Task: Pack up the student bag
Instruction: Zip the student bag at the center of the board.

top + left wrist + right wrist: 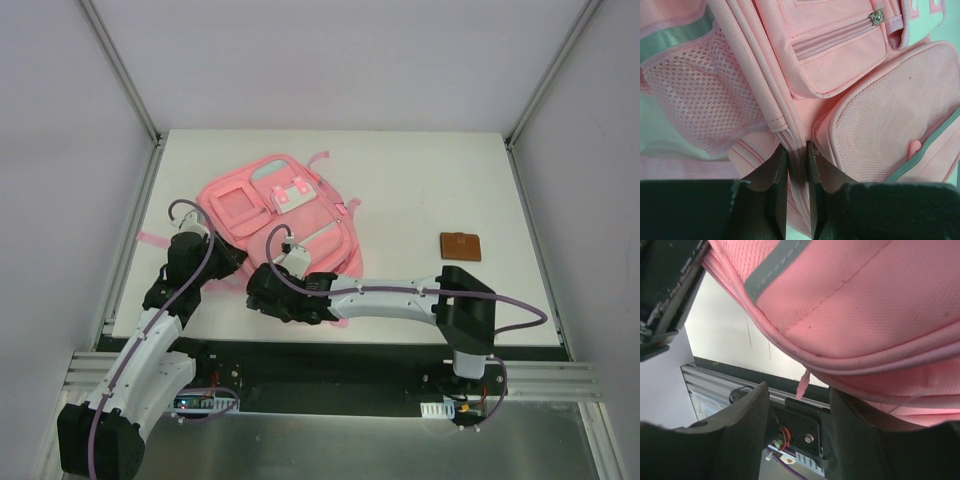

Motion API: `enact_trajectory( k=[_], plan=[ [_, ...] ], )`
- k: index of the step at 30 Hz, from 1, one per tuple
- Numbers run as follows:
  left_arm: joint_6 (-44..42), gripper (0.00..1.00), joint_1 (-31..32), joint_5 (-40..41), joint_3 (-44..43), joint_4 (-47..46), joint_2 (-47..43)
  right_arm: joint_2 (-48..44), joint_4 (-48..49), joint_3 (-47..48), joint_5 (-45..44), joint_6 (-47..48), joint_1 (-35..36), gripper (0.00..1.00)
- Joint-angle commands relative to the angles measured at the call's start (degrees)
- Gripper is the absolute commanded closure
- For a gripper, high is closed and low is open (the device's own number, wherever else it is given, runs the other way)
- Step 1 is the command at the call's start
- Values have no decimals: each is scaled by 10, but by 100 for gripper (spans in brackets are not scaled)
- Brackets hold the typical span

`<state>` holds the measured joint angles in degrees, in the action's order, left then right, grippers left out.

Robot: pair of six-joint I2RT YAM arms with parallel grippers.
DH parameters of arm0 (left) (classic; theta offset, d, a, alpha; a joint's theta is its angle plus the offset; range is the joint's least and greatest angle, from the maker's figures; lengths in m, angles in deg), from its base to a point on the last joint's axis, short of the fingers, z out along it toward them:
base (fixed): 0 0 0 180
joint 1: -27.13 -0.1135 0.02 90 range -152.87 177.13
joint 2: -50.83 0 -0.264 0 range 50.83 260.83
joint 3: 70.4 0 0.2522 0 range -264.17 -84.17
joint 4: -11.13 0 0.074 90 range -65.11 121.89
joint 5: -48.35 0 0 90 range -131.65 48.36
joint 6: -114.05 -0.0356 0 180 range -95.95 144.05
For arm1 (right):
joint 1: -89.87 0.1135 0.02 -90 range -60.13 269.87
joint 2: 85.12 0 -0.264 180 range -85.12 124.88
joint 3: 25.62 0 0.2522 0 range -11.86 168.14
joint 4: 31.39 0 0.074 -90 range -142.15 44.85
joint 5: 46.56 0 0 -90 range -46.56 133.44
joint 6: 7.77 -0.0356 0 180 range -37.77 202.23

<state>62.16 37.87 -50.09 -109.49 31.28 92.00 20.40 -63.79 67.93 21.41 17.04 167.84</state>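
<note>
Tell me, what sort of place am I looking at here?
Probably a robotics lab test cell: plain white walls box in a white table, a left arm and right arm are mounted on a metal rail at its near edge, and a pink backpack lies on it.

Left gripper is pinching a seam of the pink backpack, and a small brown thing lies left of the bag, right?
No. The brown thing lies right of the backpack, as the top view shows. The left gripper does pinch a backpack seam.
</note>
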Motion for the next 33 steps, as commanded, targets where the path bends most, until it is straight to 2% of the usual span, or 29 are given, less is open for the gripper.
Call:
enact_trajectory(
  k=[1,6,8,12,14,16,21,27,33],
  plan=[
    [-22,100,0,-61,-3,-21,-12,15,15,19,-38,-18,-12,49],
    [-46,100,0,-66,-7,-17,-13,30,9,33,-46,-14,-15,56],
    [-50,100,0,-68,-7,-16,-14,33,11,33,-49,-12,-15,64],
    [-53,100,0,-68,-6,-16,-14,36,15,34,-49,-5,-16,90],
    [-55,100,1,-73,-6,-14,-14,36,14,28,-50,-8,-16,91],
    [-55,100,1,-73,-6,-14,-14,30,15,26,-51,-7,-17,99],
    [-61,100,0,-65,-13,-2,-15,-6,19,-2,-63,49,-8,99],
    [-78,100,0,-50,-31,29,-19,-127,19,-110,-113,132,-5,99],
    [-89,100,0,-42,-46,55,-25,-188,-17,-160,-118,194,-18,99]
  ],
)
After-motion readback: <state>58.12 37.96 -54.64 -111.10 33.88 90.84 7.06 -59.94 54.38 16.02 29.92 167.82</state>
